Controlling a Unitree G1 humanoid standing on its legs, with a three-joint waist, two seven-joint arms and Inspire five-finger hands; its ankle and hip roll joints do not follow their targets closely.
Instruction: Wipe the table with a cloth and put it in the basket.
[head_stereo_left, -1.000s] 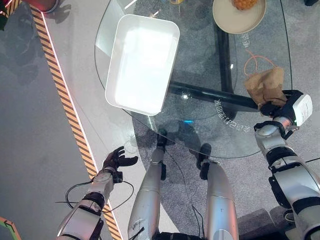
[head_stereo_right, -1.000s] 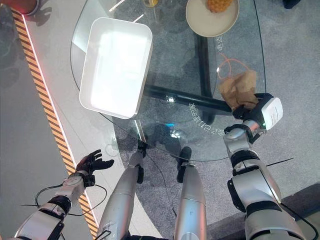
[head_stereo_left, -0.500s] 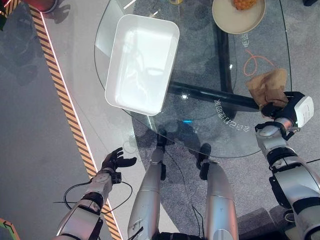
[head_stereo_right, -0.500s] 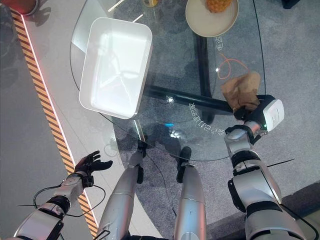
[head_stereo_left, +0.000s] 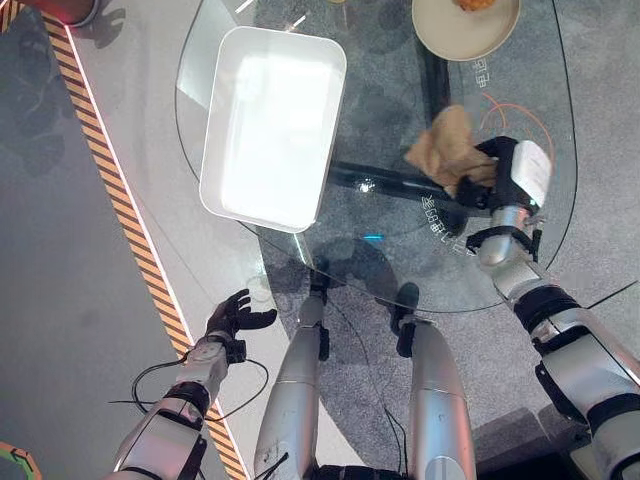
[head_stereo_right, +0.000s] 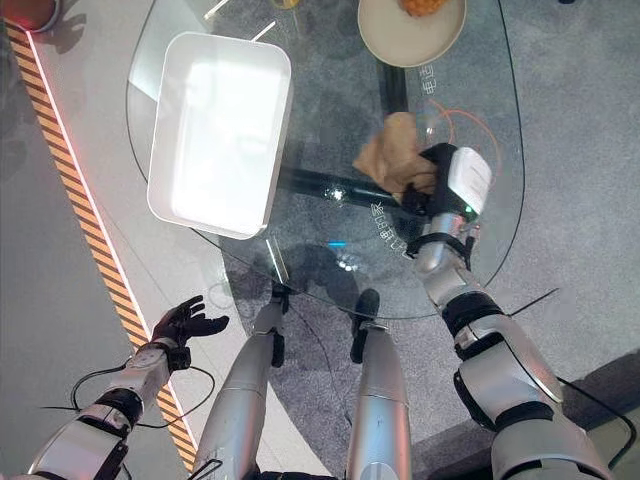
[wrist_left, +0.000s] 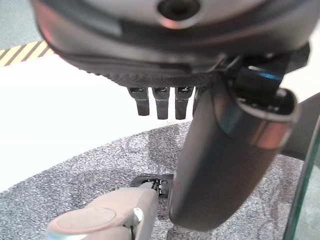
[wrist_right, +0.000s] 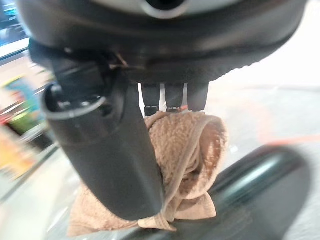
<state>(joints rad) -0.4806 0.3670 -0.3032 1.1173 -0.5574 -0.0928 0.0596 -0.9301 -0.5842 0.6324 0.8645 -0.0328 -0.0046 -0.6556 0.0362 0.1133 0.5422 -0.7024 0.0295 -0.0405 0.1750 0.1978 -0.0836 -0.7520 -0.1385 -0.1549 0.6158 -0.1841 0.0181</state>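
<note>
A: Where's the crumpled tan terry cloth (head_stereo_left: 446, 148)?

B: Bunched in the right hand (head_stereo_left: 492, 172), fingers and thumb clamped round it, held above the round glass table (head_stereo_left: 400, 260).

A: Basket?

B: The white rectangular plastic basket (head_stereo_left: 268, 125) sits well apart on the table's left. Left hand (head_stereo_left: 236, 314) hangs slack-fingered off the table.

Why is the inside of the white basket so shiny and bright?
In the left eye view, light glares off the white basket, washing out its floor; the glass table shows small bright reflections too. In the right wrist view, the background behind the cloth is blurred.
</note>
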